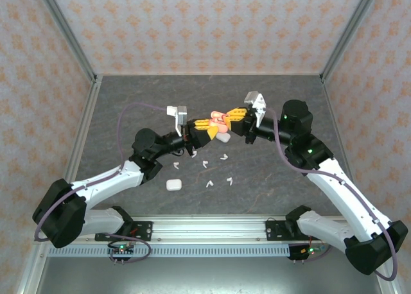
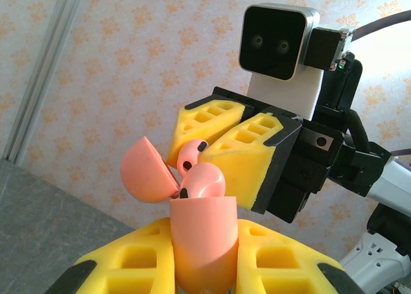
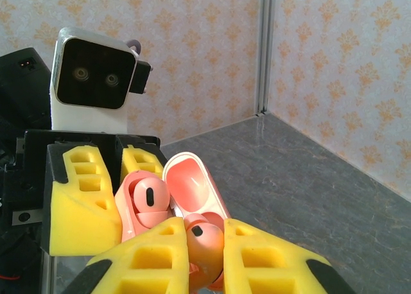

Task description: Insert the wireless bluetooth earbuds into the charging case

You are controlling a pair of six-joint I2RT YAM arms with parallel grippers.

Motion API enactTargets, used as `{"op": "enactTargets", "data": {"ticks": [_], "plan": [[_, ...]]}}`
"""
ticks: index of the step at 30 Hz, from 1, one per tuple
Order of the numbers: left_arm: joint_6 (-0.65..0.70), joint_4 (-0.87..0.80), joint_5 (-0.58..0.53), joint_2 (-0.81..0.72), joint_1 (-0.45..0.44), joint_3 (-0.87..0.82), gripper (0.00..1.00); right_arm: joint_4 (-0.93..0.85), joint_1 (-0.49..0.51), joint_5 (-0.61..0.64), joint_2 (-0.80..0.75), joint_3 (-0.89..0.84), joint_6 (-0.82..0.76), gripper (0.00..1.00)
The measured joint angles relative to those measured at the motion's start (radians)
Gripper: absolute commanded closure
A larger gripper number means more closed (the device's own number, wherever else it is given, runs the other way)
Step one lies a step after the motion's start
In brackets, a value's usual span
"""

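1. We list the left gripper [image 1: 210, 126], with yellow ribbed fingers, at the centre of the top view and raised over the table. It is clamped on the coral-pink rounded plastic charging case [image 2: 200, 242]. The case stands upright at the bottom centre of the left wrist view, with its hinged lid [image 2: 146, 171] swung open to the left.

2. The right gripper [image 1: 228, 117], with the same yellow fingers, meets the left one tip to tip. It is closed on one coral-pink plastic earbud [image 3: 204, 239], at the bottom centre of the right wrist view, by the case's open mouth. We cannot tell whether the earbud touches the rim.

3. The second coral-pink earbud [image 3: 149, 198] sits in the case with its rounded head above the rim.

4. The white stemmed plastic earbuds [image 1: 205, 164], at least five of them, lie loose and apart in the lower middle of the top view, below the grippers.

5. The white rounded charging case [image 1: 173, 184] lies at the lower left of that scatter, near the left arm. A second white rounded shape [image 1: 223, 138] lies just under the grippers and is partly covered.

6. The dark grey mottled table [image 1: 128, 101] is bounded by metal frame posts [image 1: 64, 31] at the upper corners and by patterned walls [image 1: 205, 24]. We see bare surface from the grippers to the back edge and out to both side edges. The near strip between the arms carries the scatter.
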Motion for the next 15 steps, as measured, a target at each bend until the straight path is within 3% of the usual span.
{"op": "enactTargets", "data": {"ticks": [15], "plan": [[0.001,0.0,0.004,0.005,-0.006,0.0,1.0,-0.019,-0.013,-0.05,0.004,0.002,0.01,0.78]]}}
